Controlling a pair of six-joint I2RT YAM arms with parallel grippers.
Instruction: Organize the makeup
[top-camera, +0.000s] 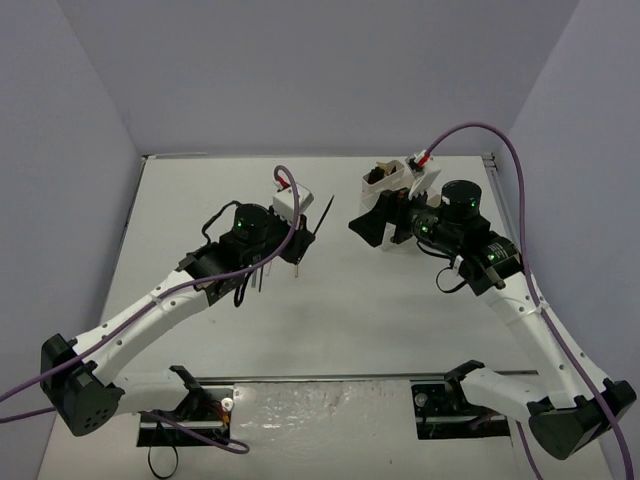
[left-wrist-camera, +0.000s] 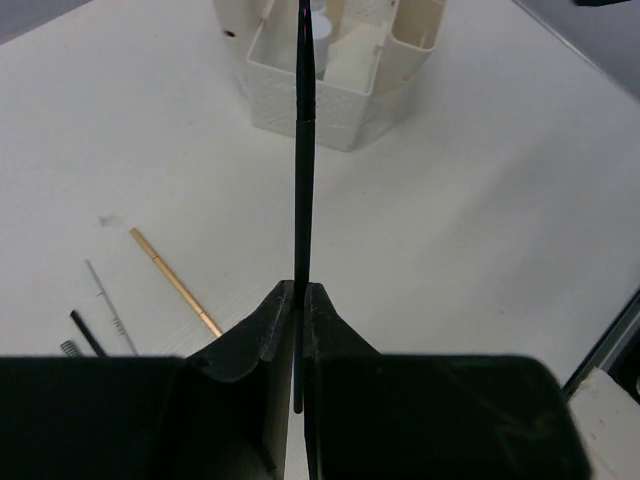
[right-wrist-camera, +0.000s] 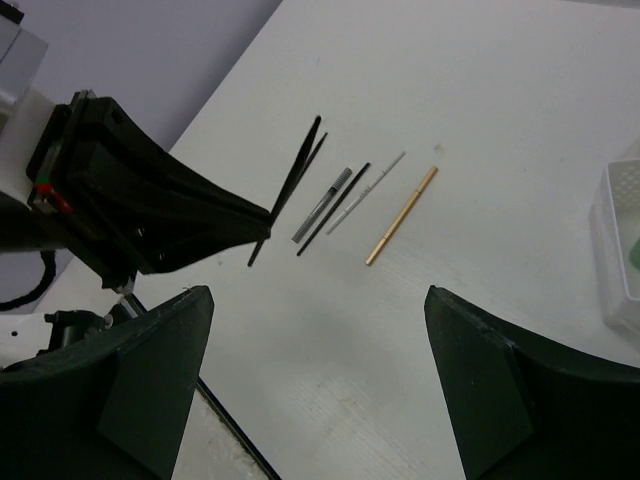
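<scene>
My left gripper (left-wrist-camera: 298, 290) is shut on a thin black pencil (left-wrist-camera: 305, 170). The pencil sticks out ahead towards the white compartment box (left-wrist-camera: 330, 100) and is held above the table. From above, the left gripper (top-camera: 303, 240) and the black pencil (top-camera: 322, 218) sit left of centre. More makeup lies on the table below: a gold pencil (right-wrist-camera: 400, 215), a silver one (right-wrist-camera: 368, 192), a thin black one (right-wrist-camera: 335, 210) and a grey ribbed one (right-wrist-camera: 322, 205). My right gripper (right-wrist-camera: 318, 300) hangs open over bare table with nothing between its fingers, next to the box (top-camera: 385, 177).
The box's rim (right-wrist-camera: 612, 240) shows at the right edge of the right wrist view, with something green (right-wrist-camera: 634, 250) inside. The left arm's fingers (right-wrist-camera: 170, 215) reach in from the left there. Grey walls enclose the table on three sides.
</scene>
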